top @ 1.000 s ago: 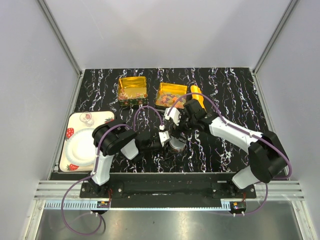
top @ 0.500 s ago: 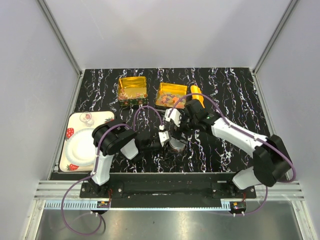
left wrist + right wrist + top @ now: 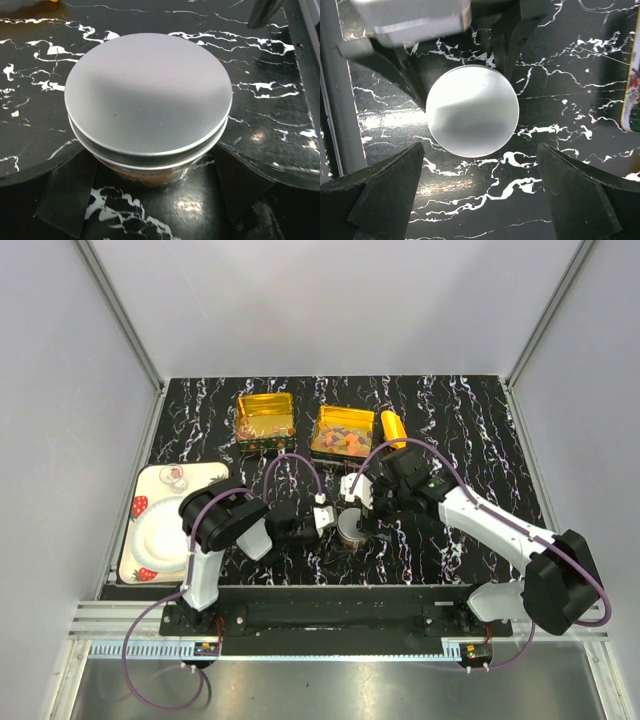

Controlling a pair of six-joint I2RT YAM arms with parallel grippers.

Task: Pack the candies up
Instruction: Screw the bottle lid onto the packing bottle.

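Top external view: tiny multicoloured gummy candies heaped inside two square gold tins, set side by side at the far middle of the black, white-veined table. Pieces too small to give any of them a long axis or a heading; readable only as loose orange, red, yellow and green heaps. Just right of the tins, a yellow-orange plastic scoop, long axis running near to far. Nearer the arms and apart from the tins, an upright round jar with a flat silver lid. Left gripper spread wide, one finger just beside each flank of the jar; contact not clear. Right gripper gaping wide above the lid, holding nothing. At far left, a white plate on a strawberry-printed mat.
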